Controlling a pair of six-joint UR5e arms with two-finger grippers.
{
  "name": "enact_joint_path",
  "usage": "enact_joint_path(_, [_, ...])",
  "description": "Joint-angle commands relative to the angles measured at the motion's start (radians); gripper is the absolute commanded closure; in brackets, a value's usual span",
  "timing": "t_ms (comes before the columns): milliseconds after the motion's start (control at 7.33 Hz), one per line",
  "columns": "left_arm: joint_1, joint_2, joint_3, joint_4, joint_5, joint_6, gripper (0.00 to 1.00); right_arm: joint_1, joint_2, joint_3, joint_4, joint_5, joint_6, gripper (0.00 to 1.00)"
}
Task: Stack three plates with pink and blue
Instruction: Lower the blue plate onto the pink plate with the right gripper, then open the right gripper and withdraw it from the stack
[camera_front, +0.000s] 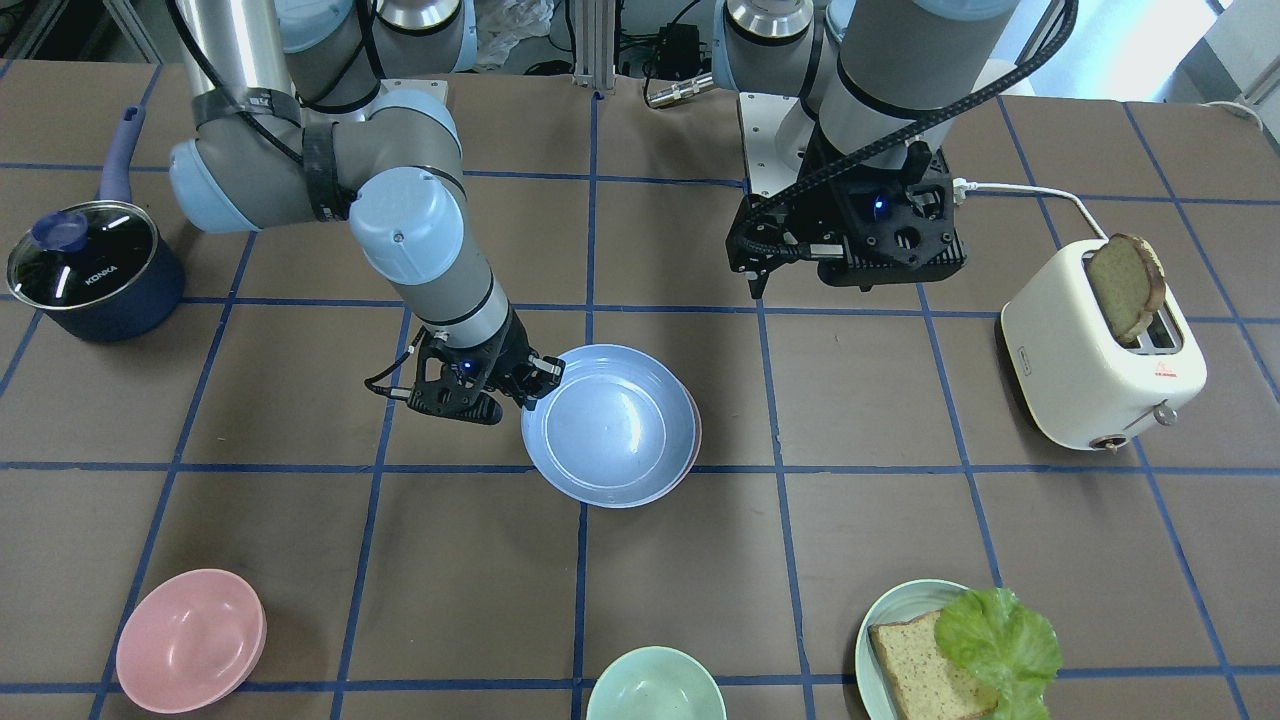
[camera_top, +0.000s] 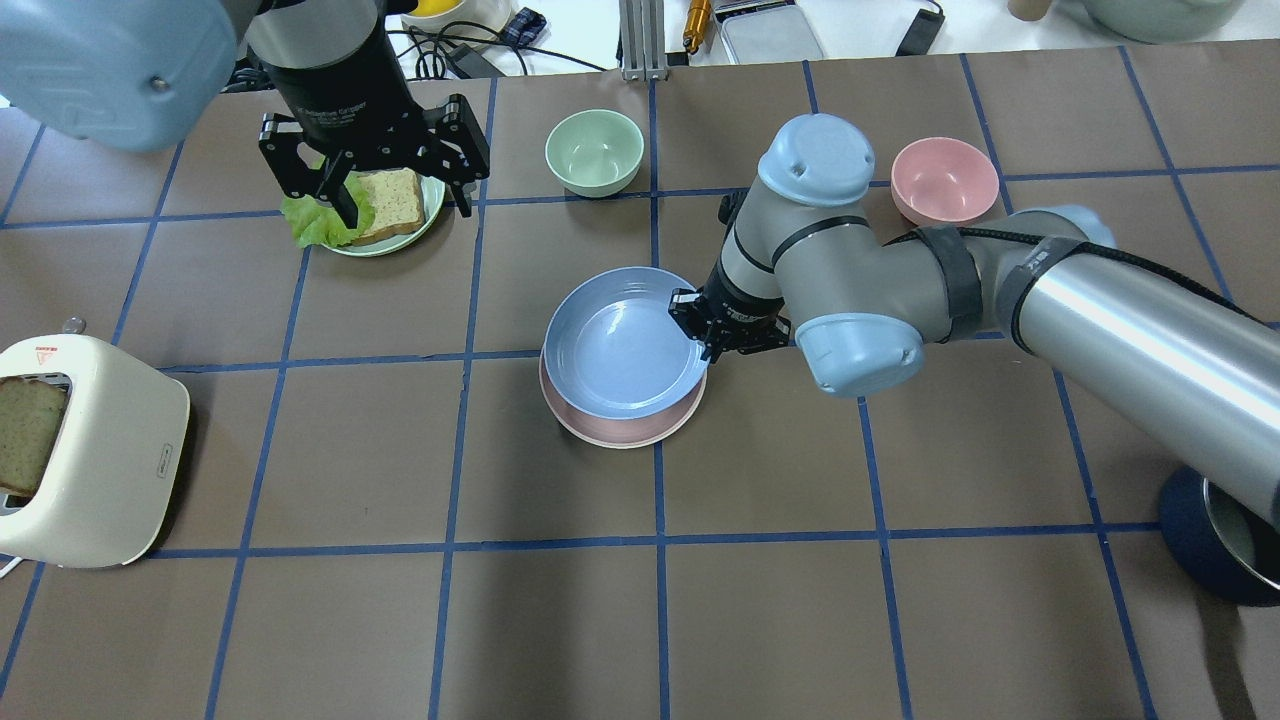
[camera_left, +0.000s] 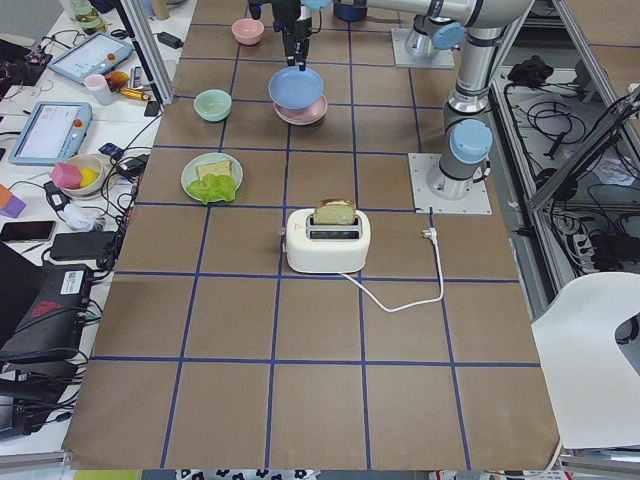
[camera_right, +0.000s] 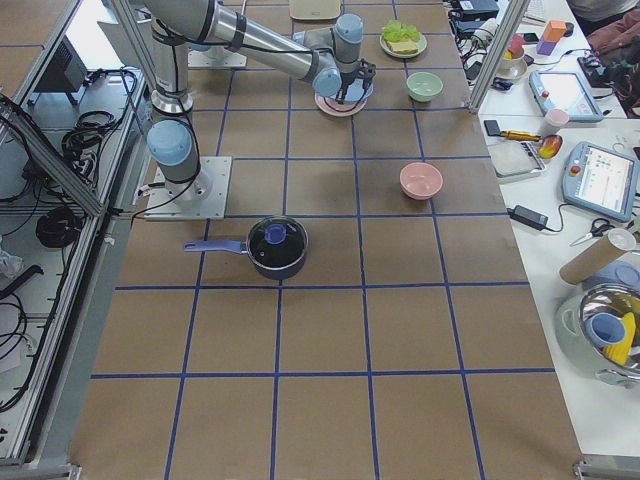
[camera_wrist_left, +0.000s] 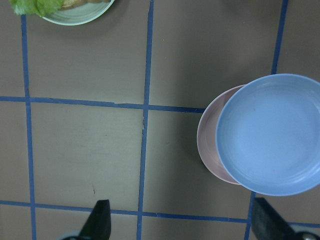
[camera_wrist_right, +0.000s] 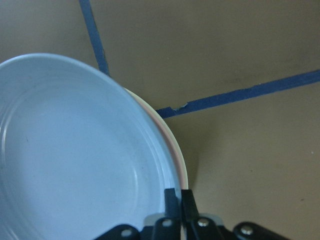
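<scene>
The light blue plate (camera_top: 625, 343) sits over the pink plate (camera_top: 620, 435) near the table's middle, shifted off-centre so that a pink crescent shows. The right gripper (camera_top: 703, 330) pinches the blue plate's rim, jaws narrow on it. A mint bowl (camera_top: 594, 150) and a pink bowl (camera_top: 944, 180) stand beyond, well apart. The left gripper (camera_top: 405, 200) hangs wide and holds nothing above bare table between the toaster and the blue plate. A toaster (camera_top: 110, 450) stands far left.
</scene>
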Motion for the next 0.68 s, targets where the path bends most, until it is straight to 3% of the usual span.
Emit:
enact_joint_path(0, [0.01,0.038,-0.082,0.148,-0.003,0.035,0.0,0.007,0.012,0.03,-0.058,-0.001,0.03,0.68])
enact_joint_path(136, [0.013,0.053,-0.077,0.099,0.0,0.037,0.0,0.003,0.012,0.026,-0.063,-0.007,0.025,0.03])
enact_joint_path(409, [0.034,0.058,-0.077,0.089,-0.002,0.037,0.0,-0.061,0.001,-0.069,-0.008,-0.14,-0.083,0.0])
enact_joint_path(545, [0.036,0.059,-0.079,0.089,-0.002,0.035,0.0,-0.103,-0.005,-0.168,0.123,-0.183,-0.232,0.0])
